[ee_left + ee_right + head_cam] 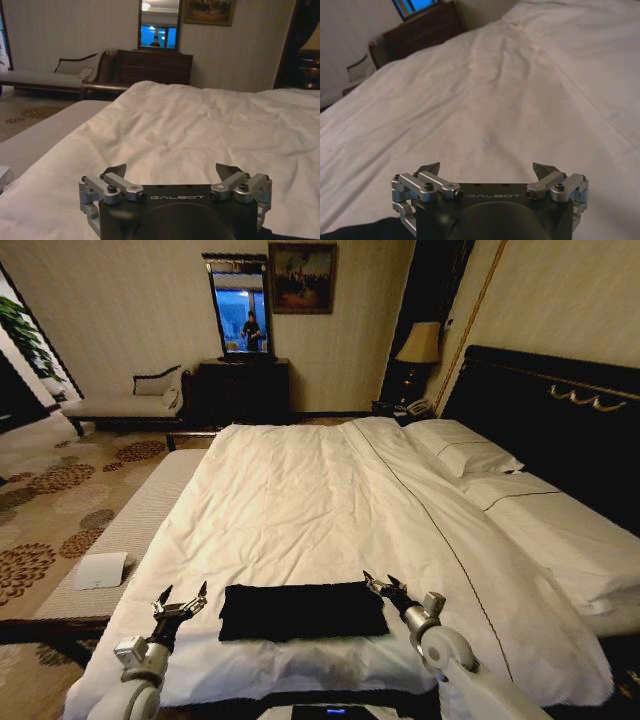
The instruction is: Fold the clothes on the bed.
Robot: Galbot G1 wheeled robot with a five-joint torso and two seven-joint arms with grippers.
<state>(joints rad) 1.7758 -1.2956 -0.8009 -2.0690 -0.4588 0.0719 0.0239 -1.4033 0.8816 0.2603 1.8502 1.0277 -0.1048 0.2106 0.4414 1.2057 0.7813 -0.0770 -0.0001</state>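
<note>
White covers the one big bed (300,500). One black shirt (302,610) lies folded near its side edge, a flat strip with its long side running left to right. Two claws sit beside its ends: left claw (181,599) open and empty, right claw (381,582) open and empty.

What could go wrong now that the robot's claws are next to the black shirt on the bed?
The folded black shirt lies near the bed's front edge, so a nudge could perhaps push it off. Both open grippers, left and right, sit close beside it over the soft white duvet; closing there might pinch duvet along with shirt, or undo the fold.
</note>
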